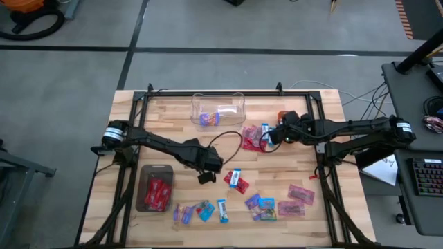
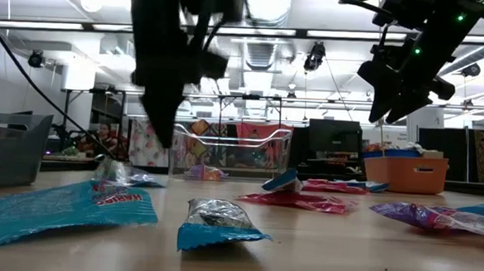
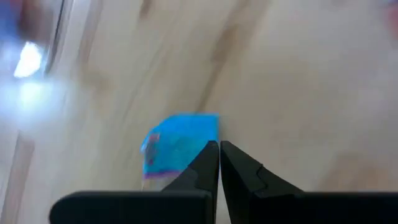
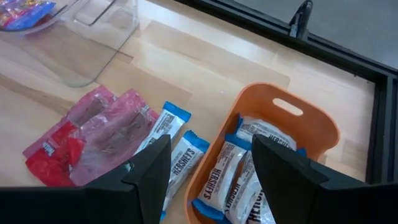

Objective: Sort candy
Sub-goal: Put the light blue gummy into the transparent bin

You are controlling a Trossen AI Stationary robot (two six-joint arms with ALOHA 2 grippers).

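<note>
Left gripper [image 3: 219, 163] fingers together, nothing clamped that I can see; a blue candy [image 3: 180, 146] lies just beside the tips. Right gripper [image 4: 210, 167] fingers apart, arm hanging over the orange bowl [image 4: 283, 118], which holds blue-and-white candy; red and pink packets lie beside the bowl

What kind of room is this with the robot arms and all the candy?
Probably a robot lab or workshop. The wooden table sits on a bare grey floor, a keyboard lies on a desk beside it, and long ceiling lights hang over shelves behind.
</note>
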